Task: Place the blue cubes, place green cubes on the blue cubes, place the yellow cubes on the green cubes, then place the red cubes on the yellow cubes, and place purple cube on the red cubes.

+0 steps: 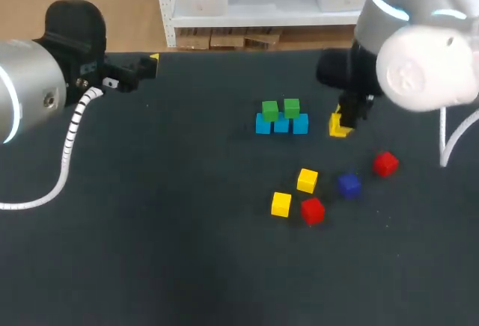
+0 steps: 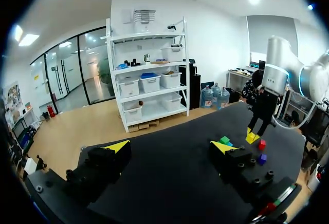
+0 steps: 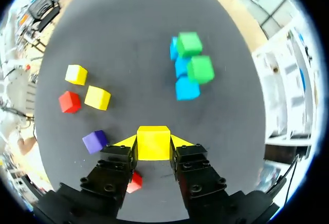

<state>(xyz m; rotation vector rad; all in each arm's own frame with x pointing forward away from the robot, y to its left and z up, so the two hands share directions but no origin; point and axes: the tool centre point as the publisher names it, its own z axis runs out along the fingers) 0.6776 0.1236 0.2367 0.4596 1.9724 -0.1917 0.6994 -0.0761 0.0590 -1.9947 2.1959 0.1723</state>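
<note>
Sitting on the dark counter (image 1: 150, 251), a row of blue cubes (image 1: 263, 124) carries two green cubes (image 1: 270, 111); at its 3 o'clock the right jaws clamp a bright yellow cube (image 3: 153, 143), while the left jaws gape empty at 10 o'clock.

No legible text, labels, brands, numbers or signs found in head or either wrist view; nothing to log
</note>
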